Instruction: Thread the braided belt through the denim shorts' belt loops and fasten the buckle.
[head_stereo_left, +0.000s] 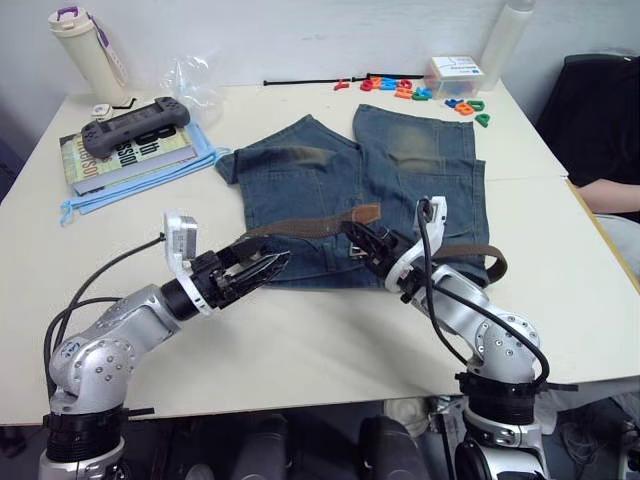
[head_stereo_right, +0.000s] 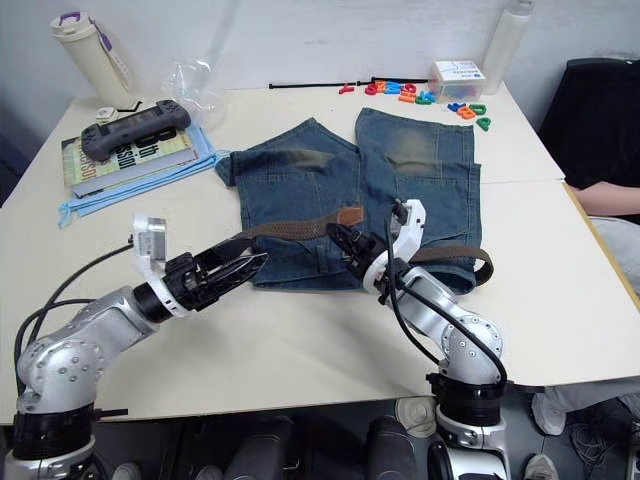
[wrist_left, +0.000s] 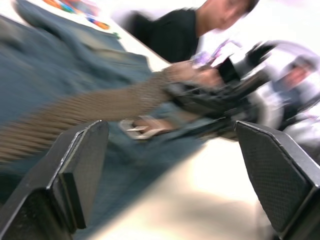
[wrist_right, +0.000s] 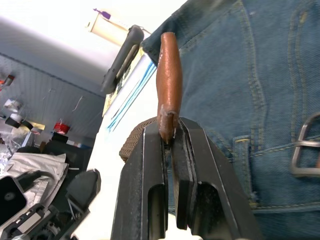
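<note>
The denim shorts (head_stereo_left: 330, 180) lie flat mid-table, waistband toward me. The braided belt (head_stereo_left: 300, 226) runs along the waistband and curls round past the right hip (head_stereo_left: 495, 262). My right gripper (wrist_right: 170, 132) is shut on the belt's tan leather tip (wrist_right: 169, 75), which sticks up from between the fingers. The silver buckle (wrist_right: 305, 152) lies on the denim just beside it. My left gripper (head_stereo_left: 272, 264) hovers open at the waistband's left part, with the belt strap (wrist_left: 100, 107) and buckle (wrist_left: 142, 127) ahead of its fingers. Whether the belt passes through any belt loops I cannot tell.
Books with a game controller (head_stereo_left: 135, 125) and a bottle (head_stereo_left: 85, 45) sit at the back left. Coloured letters (head_stereo_left: 410, 88), a small box (head_stereo_left: 453, 72) and a thin black cable (head_stereo_left: 300, 82) line the far edge. A person's arm (head_stereo_left: 610, 190) rests at the right.
</note>
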